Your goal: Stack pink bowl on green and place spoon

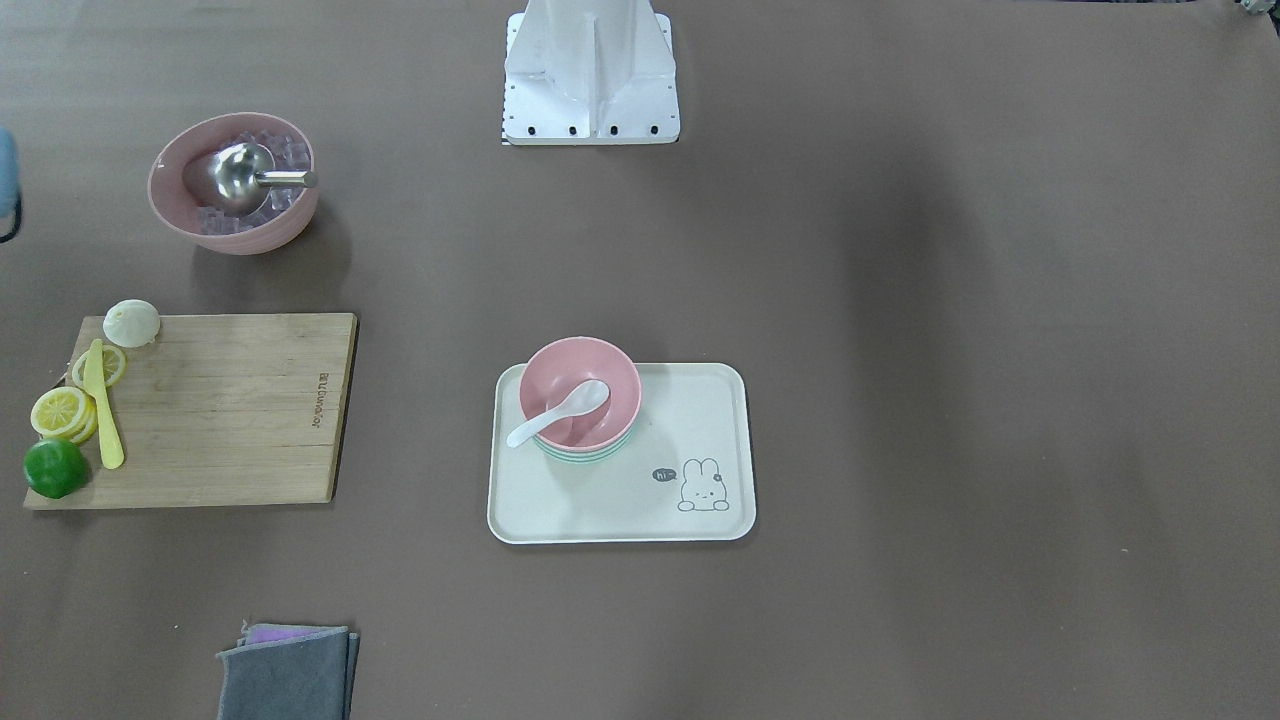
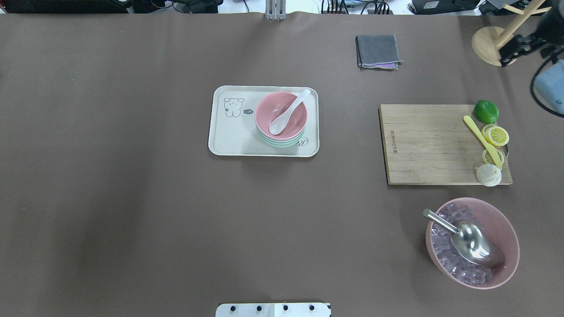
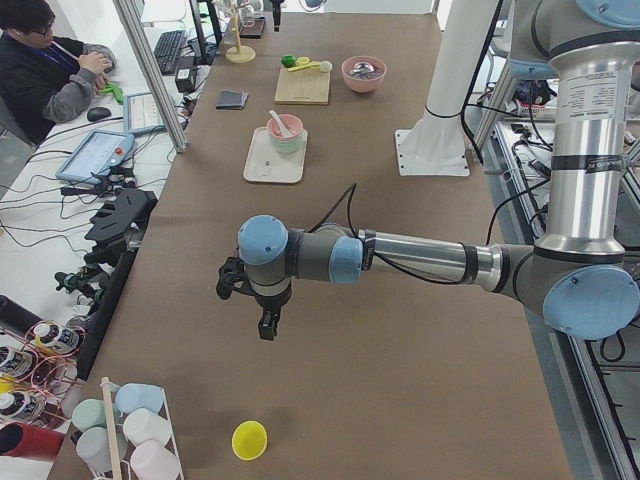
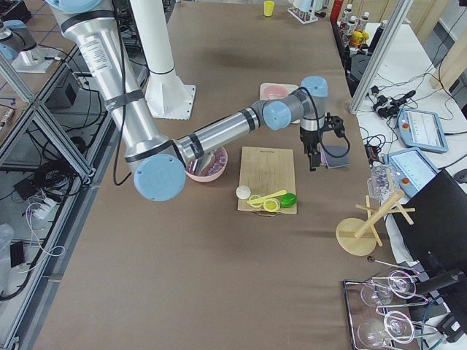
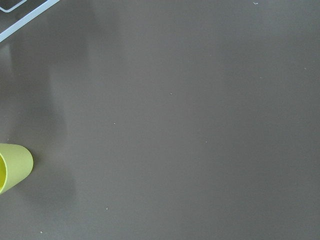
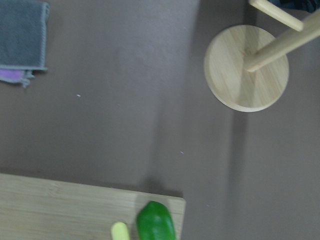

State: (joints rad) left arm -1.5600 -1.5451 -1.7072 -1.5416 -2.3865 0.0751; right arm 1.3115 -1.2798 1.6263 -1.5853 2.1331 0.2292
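Note:
A small pink bowl [image 1: 572, 362] sits nested on a green bowl [image 1: 580, 456] at the corner of a cream tray [image 1: 700, 520]. A white spoon [image 1: 560, 410] lies inside the pink bowl with its handle over the rim. The stack [image 2: 271, 108] also shows in the overhead view on the tray [image 2: 229, 141]. My left gripper [image 3: 266, 330] hangs over bare table far from the tray; I cannot tell whether it is open. My right gripper [image 4: 312, 162] hovers past the cutting board near the grey cloth; its jaws are unclear.
A large pink bowl [image 2: 506, 229] holds ice cubes and a metal scoop [image 2: 471, 242]. A wooden cutting board [image 2: 432, 145] carries a lime [image 2: 486, 111], lemon slices and a yellow knife. A grey cloth [image 2: 378, 50], a wooden mug tree [image 2: 487, 44] and a yellow cup [image 3: 249, 439] stand further out.

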